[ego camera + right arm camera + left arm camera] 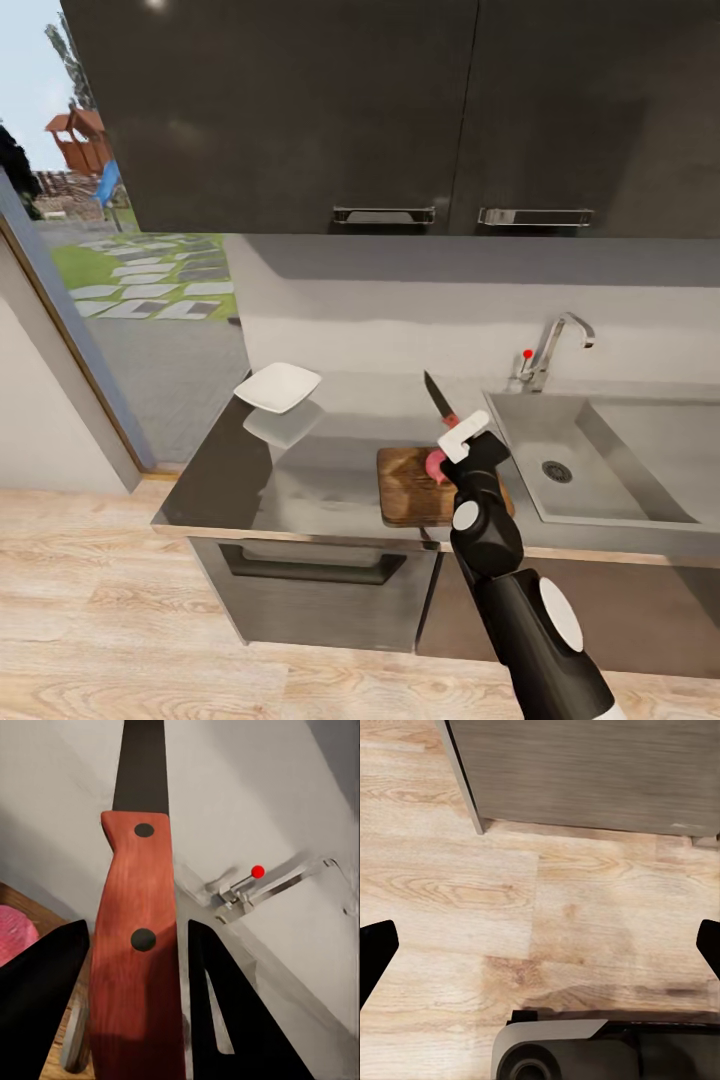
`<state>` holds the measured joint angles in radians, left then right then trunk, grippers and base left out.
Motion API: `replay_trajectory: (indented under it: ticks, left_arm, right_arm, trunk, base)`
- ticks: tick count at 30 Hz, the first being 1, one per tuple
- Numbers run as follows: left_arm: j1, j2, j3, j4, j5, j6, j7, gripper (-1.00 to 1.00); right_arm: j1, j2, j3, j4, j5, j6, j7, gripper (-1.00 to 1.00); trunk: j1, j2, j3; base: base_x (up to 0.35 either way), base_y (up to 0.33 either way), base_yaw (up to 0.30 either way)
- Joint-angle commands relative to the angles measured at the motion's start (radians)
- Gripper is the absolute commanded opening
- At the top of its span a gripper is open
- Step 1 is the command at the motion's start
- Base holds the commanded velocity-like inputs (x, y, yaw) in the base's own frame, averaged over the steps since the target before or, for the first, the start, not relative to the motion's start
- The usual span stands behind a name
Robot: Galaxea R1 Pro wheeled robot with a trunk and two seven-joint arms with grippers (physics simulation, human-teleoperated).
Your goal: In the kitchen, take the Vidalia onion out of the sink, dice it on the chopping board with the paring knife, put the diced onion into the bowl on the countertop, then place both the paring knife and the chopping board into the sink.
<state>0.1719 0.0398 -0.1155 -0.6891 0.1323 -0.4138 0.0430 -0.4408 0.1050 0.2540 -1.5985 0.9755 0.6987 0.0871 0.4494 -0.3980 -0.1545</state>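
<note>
1. The right gripper (452, 440) is clenched on the paring knife (438, 396) at the centre of the head view, above the chopping board (410, 487); the dark pointed blade points up and away toward the wall.
2. In the right wrist view the knife's reddish handle (139, 945) shows two dark rivets and sits between the black fingers (225, 1020).
3. A pink, rounded onion piece (436, 463) lies on the brown wooden board, just below the gripper.
4. The white squarish bowl (278, 387) rests on the grey desk (250, 480), left of centre, well apart from the board.
5. The steel sink (600, 470) with its round drain lies at the right; its chrome tap (550, 350) bears a red dot.
6. The left gripper (540, 945) hangs over the wooden floor (450, 892), jaws released.
</note>
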Motion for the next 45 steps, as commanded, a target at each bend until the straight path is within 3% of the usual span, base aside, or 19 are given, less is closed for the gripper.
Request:
replay_trajectory:
  ticks: [1, 18, 31, 37, 45]
  left_arm:
    - [0.000, 0.002, -0.007, -0.001, 0.010, -0.002, 0.005, 1.00]
    - [0.000, 0.002, -0.010, 0.003, 0.010, -0.002, 0.005, 1.00]
    - [0.000, 0.002, -0.010, 0.003, 0.010, -0.002, 0.005, 1.00]
    - [0.000, 0.002, -0.010, 0.001, 0.010, -0.002, 0.005, 1.00]
    - [0.000, 0.002, -0.010, 0.000, 0.010, -0.002, 0.005, 1.00]
  right_arm:
    - [-0.001, 0.000, 0.001, -0.001, 0.018, 0.005, 0.010, -1.00]
    - [-0.001, -0.002, -0.001, 0.002, 0.028, 0.006, 0.006, -1.00]
    - [-0.001, -0.002, 0.001, 0.043, 0.028, 0.008, 0.004, -1.00]
    - [-0.001, -0.001, 0.002, 0.063, 0.063, 0.007, 0.001, -1.00]
    - [-0.001, 0.000, 0.002, 0.097, 0.070, 0.006, -0.001, -1.00]
  trunk:
    - [0.001, -0.002, -0.002]
    - [0.001, -0.002, -0.002]
    - [0.001, -0.002, -0.002]
    - [0.001, -0.002, -0.002]
    - [0.001, -0.002, -0.002]
  base:
    - [0.000, 0.000, 0.000]
    - [-0.149, -0.114, 0.000]
    - [-0.012, -0.019, 0.000]
    - [0.000, 0.000, 0.000]
    - [0.000, 0.000, 0.000]
